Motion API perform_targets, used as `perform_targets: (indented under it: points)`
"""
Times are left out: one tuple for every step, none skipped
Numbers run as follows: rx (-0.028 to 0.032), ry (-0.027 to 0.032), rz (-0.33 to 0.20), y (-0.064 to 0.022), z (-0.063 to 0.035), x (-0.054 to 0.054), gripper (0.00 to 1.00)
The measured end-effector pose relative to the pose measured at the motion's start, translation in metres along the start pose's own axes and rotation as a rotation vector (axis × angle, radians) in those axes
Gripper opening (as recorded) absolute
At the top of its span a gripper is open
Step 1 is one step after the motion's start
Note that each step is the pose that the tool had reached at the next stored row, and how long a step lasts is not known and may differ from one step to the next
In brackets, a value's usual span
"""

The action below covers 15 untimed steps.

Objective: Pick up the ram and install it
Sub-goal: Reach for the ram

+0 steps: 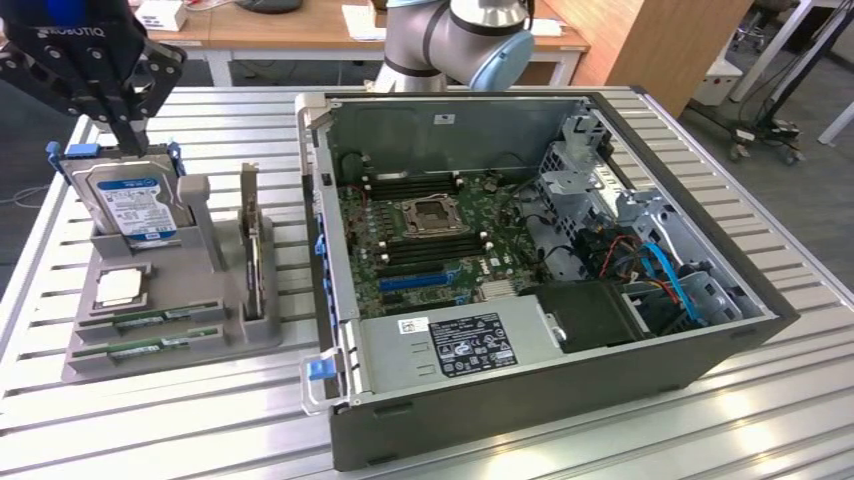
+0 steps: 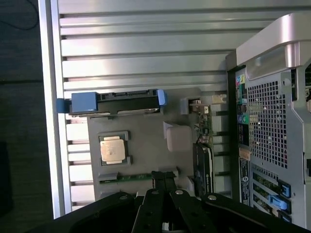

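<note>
Two ram sticks, thin green boards, lie in slots at the front of the grey holder (image 1: 200,335): one ram stick (image 1: 151,319) behind the other ram stick (image 1: 140,349). In the wrist view a ram stick (image 2: 129,177) lies just beside my fingertips. My gripper (image 1: 124,138) hangs above the holder, in front of the hard drive (image 1: 134,205). Its fingers are shut with nothing between them. From the wrist, the gripper (image 2: 163,178) points down over the holder (image 2: 146,131). The open computer case (image 1: 534,240) shows its motherboard, with long black slots (image 1: 400,183) around the CPU socket (image 1: 434,213).
The holder also carries a CPU chip (image 1: 118,287) and an upright dark expansion card (image 1: 250,235). In the wrist view the hard drive (image 2: 114,102), CPU chip (image 2: 112,149) and expansion card (image 2: 203,167) appear, with the case's rear panel (image 2: 272,126) beside them. The slatted metal table (image 1: 160,420) surrounds everything.
</note>
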<state>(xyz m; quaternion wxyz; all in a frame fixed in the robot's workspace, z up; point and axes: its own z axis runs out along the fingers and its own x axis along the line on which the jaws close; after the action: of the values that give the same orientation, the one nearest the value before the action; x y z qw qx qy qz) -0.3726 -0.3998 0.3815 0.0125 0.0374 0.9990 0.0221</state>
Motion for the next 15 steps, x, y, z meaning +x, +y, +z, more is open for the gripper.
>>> perform_targets:
  points:
    - [0.0001,0.0000,0.000,-0.0009,-0.0001,0.000,0.10]
    - [0.0001,0.0000,0.000,-0.0021,-0.0001,0.000,0.10]
    - [0.0000,0.0000,0.000,-0.0034,-0.0002,0.000,0.10]
    - [0.0000,0.0000,0.000,-0.0050,-0.0002,-0.001,0.10]
    - [0.0000,-0.0001,0.000,-0.0065,-0.0003,-0.001,0.10]
    - [0.0000,-0.0001,0.000,-0.0083,-0.0004,-0.001,0.10]
    - [0.0000,-0.0001,0.000,-0.0100,-0.0004,-0.001,0.10]
    - [0.0000,0.0000,0.000,-0.0117,-0.0005,-0.001,0.10]
    - [0.0000,0.0000,0.000,-0.0134,-0.0006,-0.001,0.10]
    - [0.0000,-0.0001,0.000,-0.0150,-0.0007,-0.001,0.10]
    - [0.0001,0.0000,0.000,-0.0165,-0.0008,-0.001,0.10]
    - [0.0000,-0.0001,0.000,-0.0180,-0.0008,-0.002,0.10]
    - [0.0000,-0.0001,0.000,-0.0196,-0.0008,-0.002,0.10]
    - [0.0000,0.0000,0.000,-0.0211,-0.0009,-0.002,0.10]
    - [0.0000,0.0000,0.000,-0.0226,-0.0010,-0.002,0.10]
